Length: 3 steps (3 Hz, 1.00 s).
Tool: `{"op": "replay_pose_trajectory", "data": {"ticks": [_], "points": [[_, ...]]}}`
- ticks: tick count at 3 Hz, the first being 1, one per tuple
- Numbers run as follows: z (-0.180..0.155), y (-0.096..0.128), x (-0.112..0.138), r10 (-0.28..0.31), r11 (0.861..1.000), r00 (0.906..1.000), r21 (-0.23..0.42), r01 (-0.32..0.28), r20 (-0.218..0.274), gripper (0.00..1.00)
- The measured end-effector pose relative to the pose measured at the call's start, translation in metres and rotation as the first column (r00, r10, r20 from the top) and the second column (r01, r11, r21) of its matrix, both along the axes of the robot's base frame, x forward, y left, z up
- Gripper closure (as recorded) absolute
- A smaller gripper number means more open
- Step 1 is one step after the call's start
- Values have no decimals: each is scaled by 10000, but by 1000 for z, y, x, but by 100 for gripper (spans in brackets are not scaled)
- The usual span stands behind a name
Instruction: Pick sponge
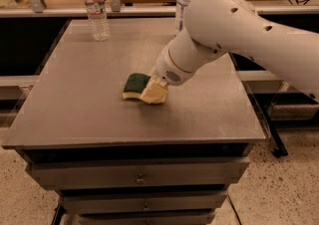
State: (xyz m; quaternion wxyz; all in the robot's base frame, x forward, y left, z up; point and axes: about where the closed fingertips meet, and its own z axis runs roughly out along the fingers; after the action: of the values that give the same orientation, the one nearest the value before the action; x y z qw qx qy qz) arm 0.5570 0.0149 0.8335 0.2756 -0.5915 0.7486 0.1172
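The sponge (134,84), dark green on top with pale yellow foam below, lies flat on the grey table top (84,99) near its middle. My gripper (153,92), with cream-yellow blocky fingers, is low over the table at the sponge's right end, touching or overlapping that end. The white arm reaches in from the upper right and hides the sponge's right edge.
Two clear water bottles stand at the back of the table, one at the back left (95,10) and one (184,0) behind the arm. The table has drawers (139,176) below its front edge. A shelf runs behind the table.
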Motion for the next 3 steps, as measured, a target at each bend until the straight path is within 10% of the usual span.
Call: {"op": "replay_pose_trajectory", "data": {"ticks": [2, 3], "points": [[15, -1, -4, 294, 9995, 9994, 88, -296, 203, 100], [35, -1, -7, 681, 9977, 9972, -71, -679, 296, 100]]}}
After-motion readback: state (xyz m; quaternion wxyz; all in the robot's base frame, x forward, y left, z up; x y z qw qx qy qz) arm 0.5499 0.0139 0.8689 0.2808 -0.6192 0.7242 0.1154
